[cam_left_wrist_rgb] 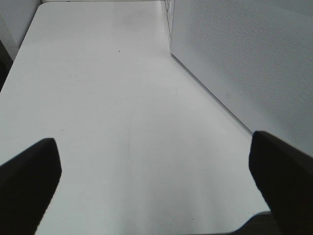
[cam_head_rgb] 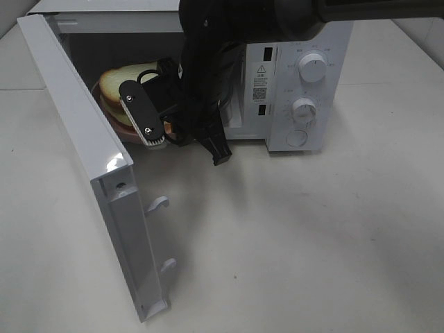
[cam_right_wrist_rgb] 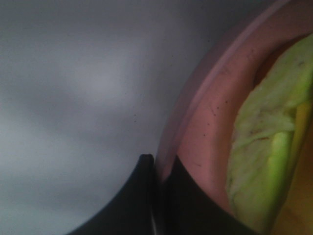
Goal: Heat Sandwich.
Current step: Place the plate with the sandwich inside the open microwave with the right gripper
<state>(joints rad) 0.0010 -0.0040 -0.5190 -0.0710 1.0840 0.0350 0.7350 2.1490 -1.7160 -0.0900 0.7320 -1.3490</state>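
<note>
While right tool (cam_right_wrist_rgb: 157,169) clamps pink plate (cam_right_wrist_rgb: 195,117) rim inside microwave (cam_head_rgb: 277,104), sandwich (cam_right_wrist_rgb: 264,147) lies just beyond its tips; left tool (cam_left_wrist_rgb: 156,169) spread wide, empty, over desk (cam_left_wrist_rgb: 112,88), farther away.

The right gripper (cam_right_wrist_rgb: 157,169) is pinched on the pink plate (cam_right_wrist_rgb: 205,112) rim, the left gripper (cam_left_wrist_rgb: 154,147) spread wide.

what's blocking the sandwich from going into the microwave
Nothing visible. The door is swung wide open, and the sandwich on its pink plate is already in the mouth of the microwave, with the right gripper shut on the plate's rim.
</note>
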